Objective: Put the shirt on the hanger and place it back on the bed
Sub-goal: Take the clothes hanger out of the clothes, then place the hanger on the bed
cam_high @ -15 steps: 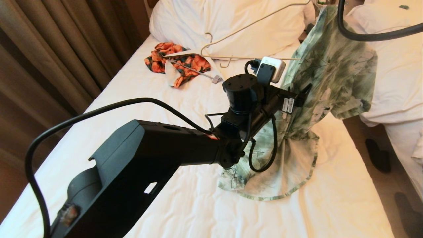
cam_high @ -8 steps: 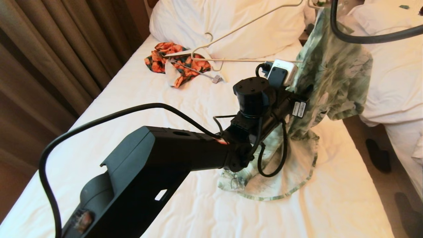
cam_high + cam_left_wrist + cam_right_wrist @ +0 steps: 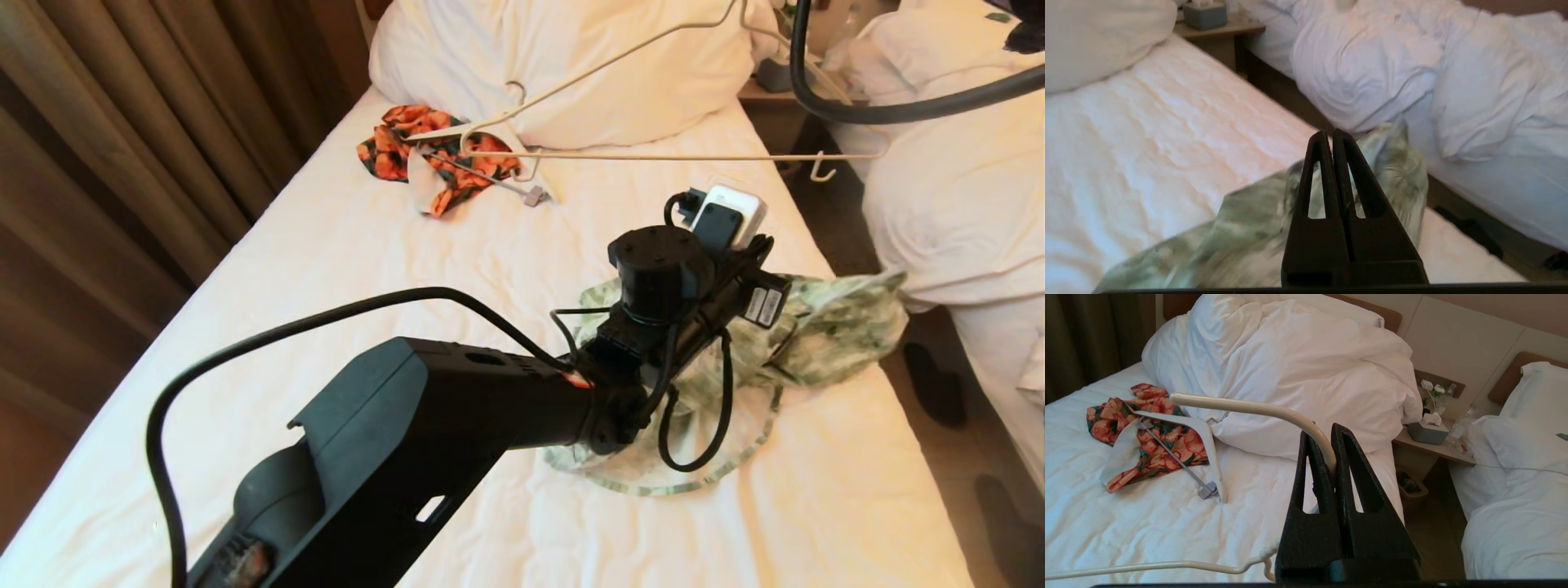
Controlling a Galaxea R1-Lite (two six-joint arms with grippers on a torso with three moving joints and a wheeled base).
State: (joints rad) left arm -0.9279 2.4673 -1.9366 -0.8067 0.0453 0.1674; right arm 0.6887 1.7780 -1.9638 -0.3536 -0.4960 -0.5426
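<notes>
The green-and-white floral shirt (image 3: 824, 343) lies crumpled near the right edge of the bed (image 3: 367, 269), off the hanger. The thin cream hanger (image 3: 653, 155) hangs bare in the air above the bed. My right gripper (image 3: 1331, 453) is shut on the hanger's upper bend (image 3: 1241, 406); it is out of the head view. My left gripper (image 3: 1329, 136) is shut just above the shirt (image 3: 1241, 220), with no cloth showing between its fingers. In the head view its wrist (image 3: 694, 278) hides the fingers.
A big white pillow (image 3: 571, 57) lies at the head of the bed. An orange floral garment (image 3: 445, 159) and a thick white clip hanger (image 3: 490, 175) lie beside it. A second bed (image 3: 963, 180), a nightstand (image 3: 1433, 445) and dark slippers (image 3: 935, 384) are to the right.
The shirt came off the hanger and dropped onto the bed. My left gripper went from open to shut and moved right and down. The hanger is now bare.
</notes>
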